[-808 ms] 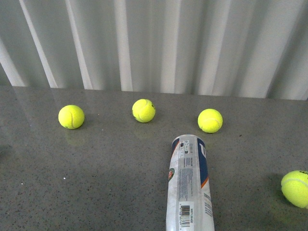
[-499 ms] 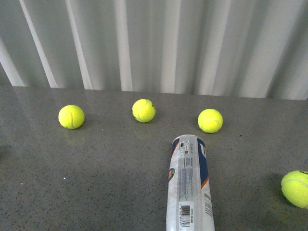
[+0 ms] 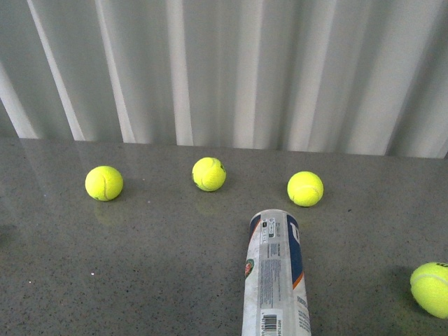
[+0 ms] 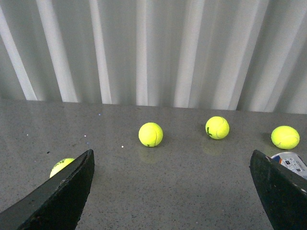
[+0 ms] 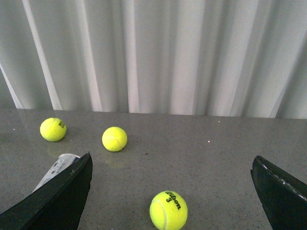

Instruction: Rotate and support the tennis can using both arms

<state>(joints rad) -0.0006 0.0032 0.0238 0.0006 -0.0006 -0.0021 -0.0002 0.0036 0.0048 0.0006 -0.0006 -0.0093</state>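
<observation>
The tennis can point(image 3: 275, 276) lies on its side on the grey table, its far end pointing at the wall and its near end running off the bottom of the front view. Its barcode label faces up. A tip of it shows in the left wrist view point(image 4: 291, 161) behind one finger, and in the right wrist view point(image 5: 56, 167) behind one finger. Neither arm shows in the front view. My left gripper point(image 4: 172, 191) is open and empty above bare table. My right gripper point(image 5: 171, 191) is open and empty, with a loose ball point(image 5: 168, 210) lying between its fingers on the table.
Three yellow-green balls point(image 3: 103, 183) point(image 3: 208, 173) point(image 3: 305, 188) lie in a row near the white corrugated wall point(image 3: 231, 70). Another ball point(image 3: 430, 288) lies at the right edge. The left wrist view shows one more ball point(image 4: 61, 166) behind a finger.
The whole scene has shifted down a little in the front view, so the view has tilted or risen slightly. The can and balls keep their places relative to each other.
</observation>
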